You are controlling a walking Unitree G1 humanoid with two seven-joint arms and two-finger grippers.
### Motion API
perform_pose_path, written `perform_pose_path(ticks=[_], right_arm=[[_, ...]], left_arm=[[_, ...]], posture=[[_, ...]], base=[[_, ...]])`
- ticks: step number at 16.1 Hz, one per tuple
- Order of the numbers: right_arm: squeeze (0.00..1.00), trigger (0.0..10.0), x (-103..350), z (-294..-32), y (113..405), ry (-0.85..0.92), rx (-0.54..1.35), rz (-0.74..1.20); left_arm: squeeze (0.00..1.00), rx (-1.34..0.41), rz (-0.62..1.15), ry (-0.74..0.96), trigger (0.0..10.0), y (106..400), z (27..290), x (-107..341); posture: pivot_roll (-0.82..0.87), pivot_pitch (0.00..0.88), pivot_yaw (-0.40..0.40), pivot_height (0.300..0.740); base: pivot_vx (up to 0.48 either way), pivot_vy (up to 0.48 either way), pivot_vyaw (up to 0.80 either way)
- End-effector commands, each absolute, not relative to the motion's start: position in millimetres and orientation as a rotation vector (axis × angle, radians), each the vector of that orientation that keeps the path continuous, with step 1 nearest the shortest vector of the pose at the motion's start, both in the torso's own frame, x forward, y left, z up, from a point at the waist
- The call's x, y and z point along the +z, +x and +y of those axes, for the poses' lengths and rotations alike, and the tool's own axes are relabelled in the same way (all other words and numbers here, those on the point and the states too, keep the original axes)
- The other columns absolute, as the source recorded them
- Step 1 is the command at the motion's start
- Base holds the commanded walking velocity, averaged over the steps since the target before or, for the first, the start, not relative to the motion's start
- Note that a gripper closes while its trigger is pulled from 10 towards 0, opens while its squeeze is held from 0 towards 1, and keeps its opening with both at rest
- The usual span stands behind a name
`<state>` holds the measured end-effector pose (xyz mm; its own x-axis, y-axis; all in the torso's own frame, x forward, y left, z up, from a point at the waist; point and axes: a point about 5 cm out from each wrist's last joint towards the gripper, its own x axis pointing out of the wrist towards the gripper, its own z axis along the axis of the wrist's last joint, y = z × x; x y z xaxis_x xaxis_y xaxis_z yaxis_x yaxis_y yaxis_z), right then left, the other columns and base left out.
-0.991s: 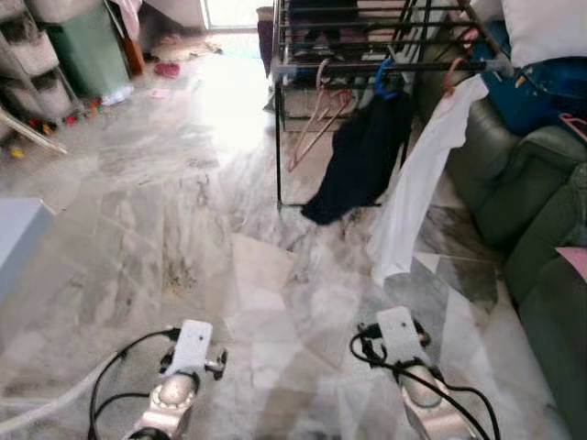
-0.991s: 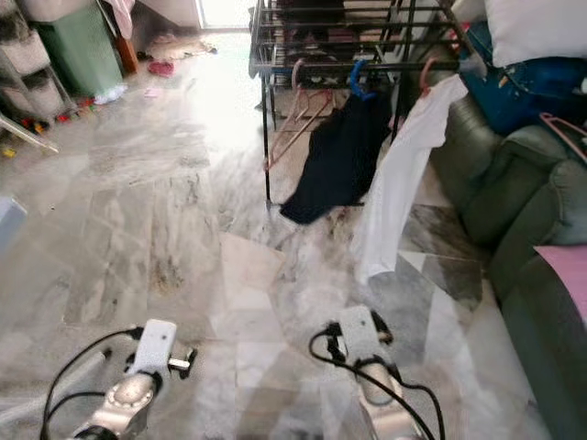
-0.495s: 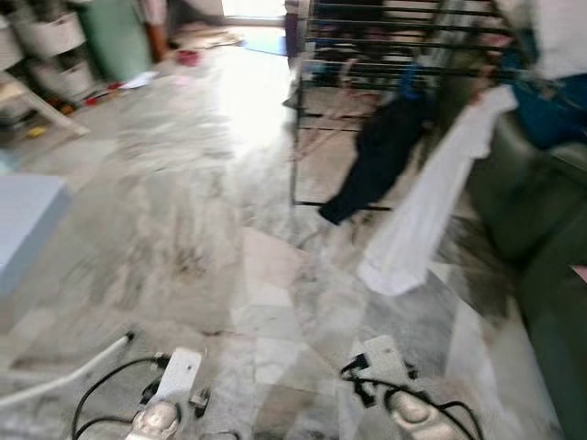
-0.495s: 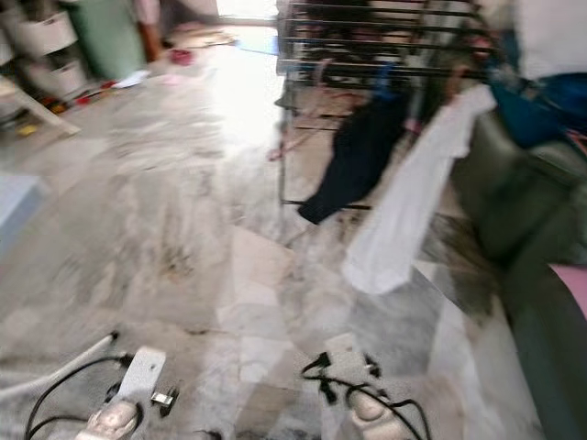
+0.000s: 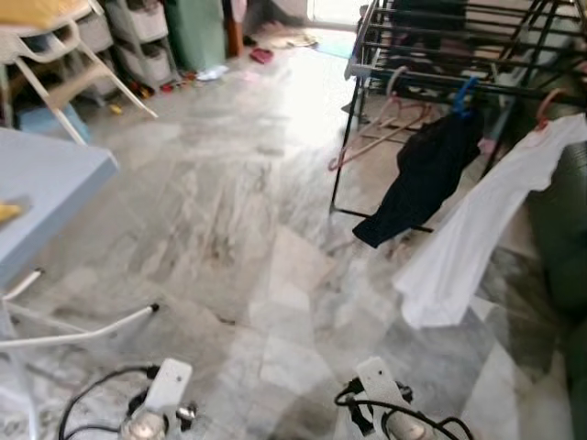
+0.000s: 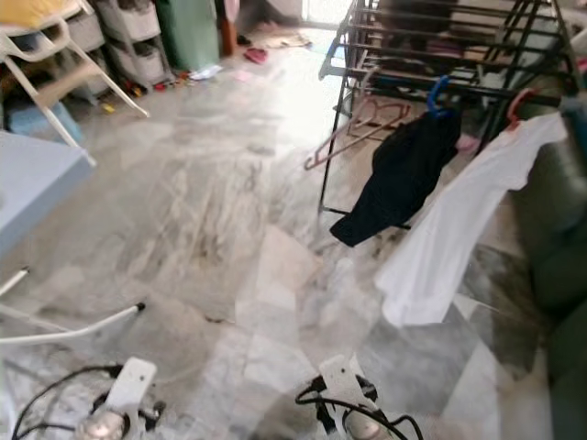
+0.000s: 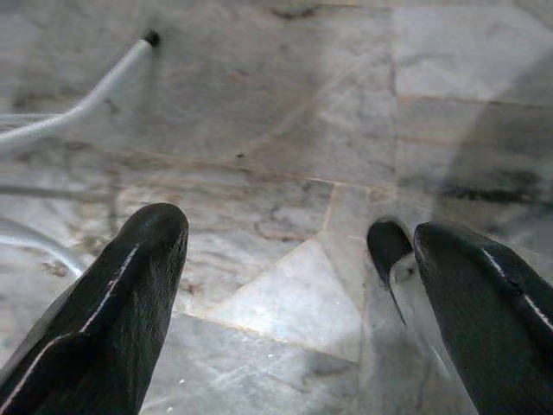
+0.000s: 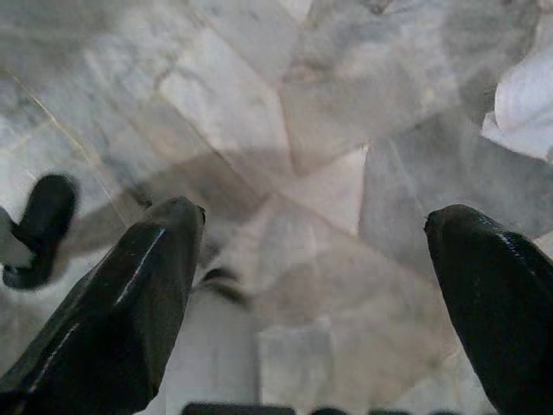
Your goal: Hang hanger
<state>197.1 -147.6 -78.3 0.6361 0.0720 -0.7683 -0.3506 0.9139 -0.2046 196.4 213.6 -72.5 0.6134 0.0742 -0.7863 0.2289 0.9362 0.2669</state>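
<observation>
A black drying rack [image 5: 440, 55] stands at the far right on the marble floor. Empty pink hangers [image 5: 381, 124] dangle from its near rail. Beside them a dark garment [image 5: 420, 179] hangs on a blue hanger [image 5: 463, 92], and a white shirt [image 5: 477, 243] on a reddish hanger [image 5: 548, 103]. My two arms hang low at the bottom edge, the left arm [image 5: 165, 399] and the right arm [image 5: 385, 403], far from the rack. The left gripper [image 7: 302, 233] is open over bare floor. The right gripper [image 8: 315, 216] is open too, holding nothing.
A light blue table [image 5: 50, 183] with white legs [image 5: 83, 330] is close at my left. A white folding chair [image 5: 55, 55], storage drawers [image 5: 138, 37] and a green bin [image 5: 197, 27] line the far left. A dark green sofa [image 5: 559, 211] lies right of the rack.
The whole picture has shifted: the camera turned, so the rack now sits further right and the blue table and chair come in at the left. Both arms still hang low.
</observation>
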Motion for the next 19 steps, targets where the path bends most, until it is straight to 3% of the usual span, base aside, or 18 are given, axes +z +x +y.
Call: perform_pose_path(ticks=[1, 7, 11, 19], right_arm=[[0.0, 10.0, -83.3, -158.1, 187.6, -0.366, 0.225, 0.899], [0.0, 10.0, -87.4, -164.6, 178.9, -0.334, 0.191, 0.937], [0.0, 10.0, -88.1, -179.9, 176.3, -0.153, 0.033, 0.979], [0.0, 10.0, -87.5, -185.3, 177.7, -0.101, -0.041, 0.995]], left_arm=[[0.0, -0.111, 0.918, 0.364, 10.0, 194.8, 207.1, -74.7], [0.0, -0.061, 0.948, 0.313, 10.0, 192.7, 206.8, -76.6], [0.0, -0.025, 0.958, 0.203, 10.0, 197.6, 200.2, -75.7], [0.0, -0.073, 0.955, 0.216, 10.0, 203.1, 193.3, -73.9]], posture=[[-0.08, 0.066, 0.005, 0.74], [-0.08, 0.06, 0.002, 0.74], [-0.05, 0.056, -0.002, 0.74], [-0.05, 0.044, 0.026, 0.74]], base=[[0.0, 0.0, 0.43], [0.0, 0.0, 0.14], [0.0, 0.0, 0.0], [0.0, 0.0, 0.0]])
